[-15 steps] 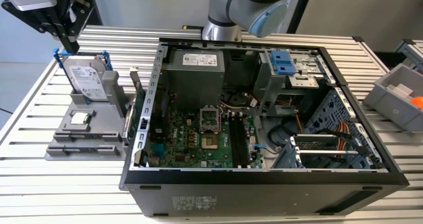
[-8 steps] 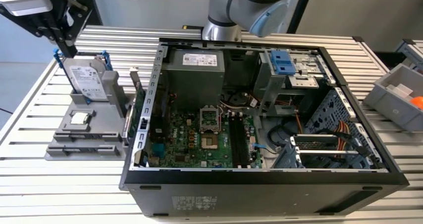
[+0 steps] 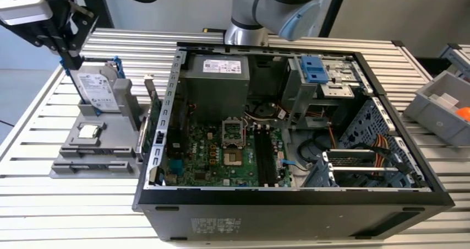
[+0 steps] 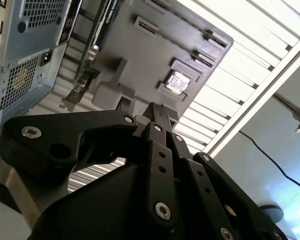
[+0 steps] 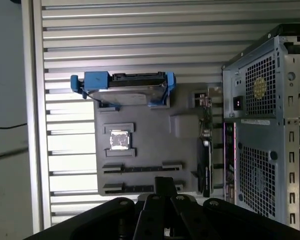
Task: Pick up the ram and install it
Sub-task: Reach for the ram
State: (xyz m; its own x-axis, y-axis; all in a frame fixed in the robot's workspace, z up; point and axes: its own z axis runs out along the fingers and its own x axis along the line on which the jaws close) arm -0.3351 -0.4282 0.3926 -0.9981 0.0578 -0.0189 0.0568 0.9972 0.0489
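bench [image 3: 125, 45]: slatted metal | computer case [image 3: 294, 216]: open, on the bench | grey fixture [image 3: 74, 169]: just beside the case, on the exterior view's left | end effector [image 5: 164, 184]: hangs above the fixture, fingers drawn narrow, nothing seen between them | hard drive [image 3: 96, 92]: upright in the fixture | ram [image 3: 153, 119]: on edge in the fixture's two long, low holders, ungripped | processor [image 3: 89, 131]: flat in the fixture
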